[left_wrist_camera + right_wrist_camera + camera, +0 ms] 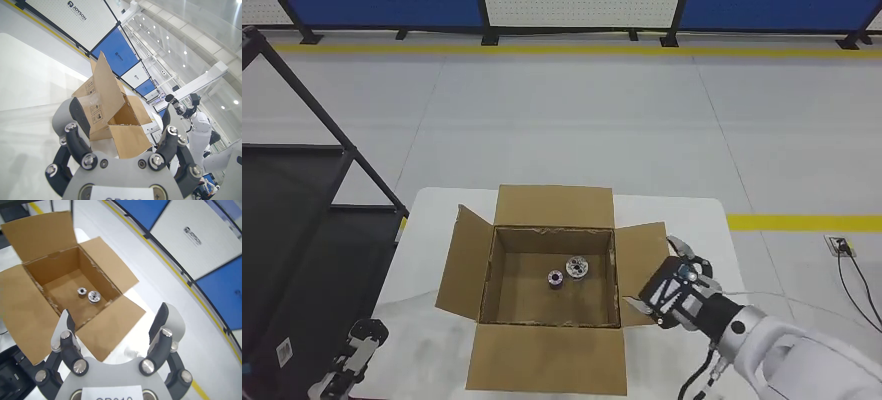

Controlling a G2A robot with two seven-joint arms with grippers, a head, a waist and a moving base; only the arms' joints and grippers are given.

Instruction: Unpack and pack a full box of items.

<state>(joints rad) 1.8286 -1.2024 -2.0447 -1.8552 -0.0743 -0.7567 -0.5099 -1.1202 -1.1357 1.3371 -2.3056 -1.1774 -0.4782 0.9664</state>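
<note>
the right gripper [677, 290] hangs just outside the cardboard box [532, 295], over its right-hand flap, fingers apart and holding nothing. the left gripper [357, 350] sits well off the box's left side, past the edge of the worktop [682, 215], also spread wide and empty.

the box stands open with all four flaps folded outward. on its floor, near the middle and a little toward the far wall, lie two round metal parts almost touching: a smaller slotted one [81, 291] and a larger one with holes [94, 296].

both look like machined steel, so probably stiff, dense for their size, and smooth enough to slip. pinching across the round rim from straight above seems the safest hold. each rests flat with its axis upright and its holed face up, so neither has a long axis along the floor.
</note>
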